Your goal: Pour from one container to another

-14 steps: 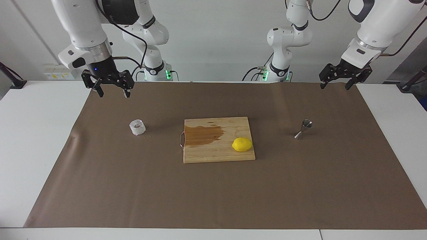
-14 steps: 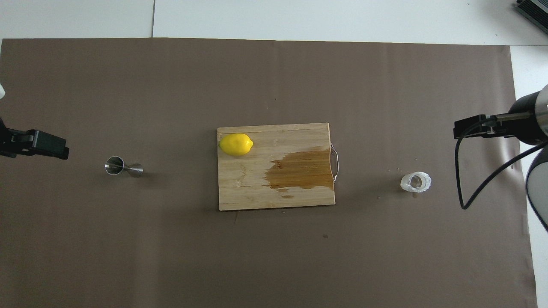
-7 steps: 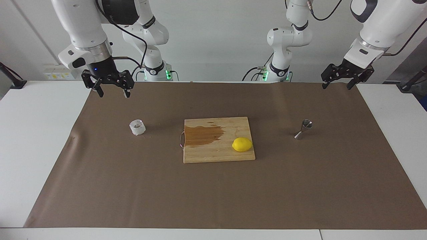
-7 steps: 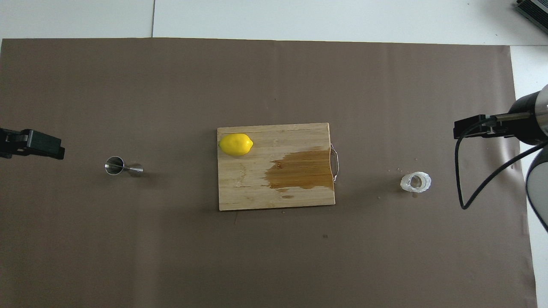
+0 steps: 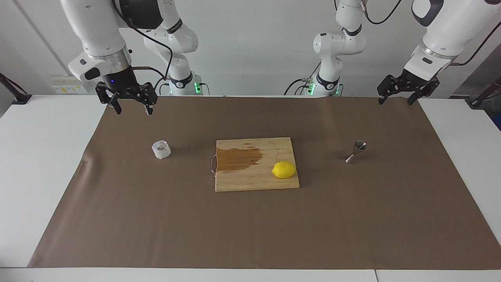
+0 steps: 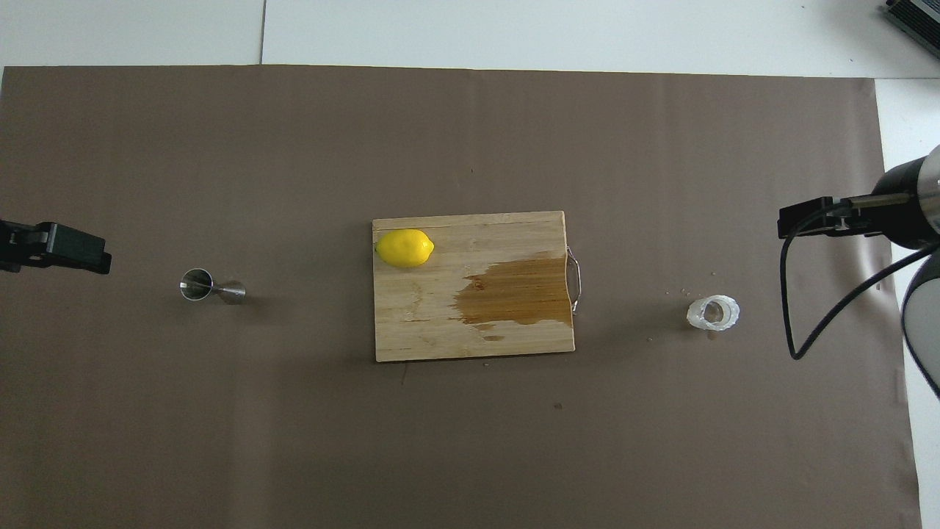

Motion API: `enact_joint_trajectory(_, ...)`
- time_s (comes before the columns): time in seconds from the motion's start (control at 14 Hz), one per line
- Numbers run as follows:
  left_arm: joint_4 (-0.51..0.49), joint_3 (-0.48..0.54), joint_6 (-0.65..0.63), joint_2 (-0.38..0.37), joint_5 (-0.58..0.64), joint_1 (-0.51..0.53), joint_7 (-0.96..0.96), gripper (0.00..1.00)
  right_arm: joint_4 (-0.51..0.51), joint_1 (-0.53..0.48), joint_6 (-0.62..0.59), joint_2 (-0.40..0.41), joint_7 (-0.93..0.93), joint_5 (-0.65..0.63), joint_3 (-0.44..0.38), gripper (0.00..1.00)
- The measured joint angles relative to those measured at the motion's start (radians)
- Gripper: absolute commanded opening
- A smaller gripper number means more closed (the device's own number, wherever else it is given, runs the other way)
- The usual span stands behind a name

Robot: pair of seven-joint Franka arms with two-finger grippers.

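One glass tumbler point(image 5: 161, 149) stands toward the right arm's end; one steel jigger point(image 5: 356, 152) toward the left arm's end; one board point(image 5: 250, 182) with one lemon point(image 5: 284, 170) lies between. Right gripper point(image 5: 131, 109) and left gripper point(image 5: 396, 99) hang released, empty. Left gripper has stayed at the same height.

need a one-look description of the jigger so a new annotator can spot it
Start at the wooden cutting board in the middle of the brown mat. Go from the board toward the left arm's end of the table: the jigger stands alone there on the mat. It is a slim, shiny steel hourglass, unlike the squat whitish glass tumbler toward the right arm's end or the yellow lemon on the board.
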Motion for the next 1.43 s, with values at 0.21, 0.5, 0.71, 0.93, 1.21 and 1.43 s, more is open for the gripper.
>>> enact_joint_trajectory(0.21,-0.001,0.000,0.000,0.000,0.000,0.000,0.000,1.00,0.000,0.000,0.000,0.000,0.000,0.000,0.000,1.00)
enact_joint_trajectory(0.5,-0.037,0.001,0.005,-0.009,-0.026,0.001,0.000,1.00,0.000,0.000,0.000,0.000,0.000,0.000,0.000,1.00)
enact_joint_trajectory(0.71,-0.064,0.009,0.005,0.001,-0.137,0.030,-0.004,1.00,0.000,0.000,0.000,0.000,0.000,0.000,0.000,1.00)
enact_joint_trajectory(0.93,-0.098,0.014,-0.005,0.056,-0.281,0.122,-0.006,1.00,0.000,0.000,0.000,0.000,0.000,0.000,0.000,1.00)
enact_joint_trajectory(1.21,-0.121,0.017,-0.024,0.168,-0.410,0.226,-0.074,1.00,0.000,0.000,0.000,0.000,0.000,0.000,0.000,1.00)
enact_joint_trajectory(1.43,-0.122,0.016,-0.041,0.225,-0.475,0.265,-0.169,1.00,0.000,0.000,0.000,0.000,0.000,0.000,0.000,1.00)
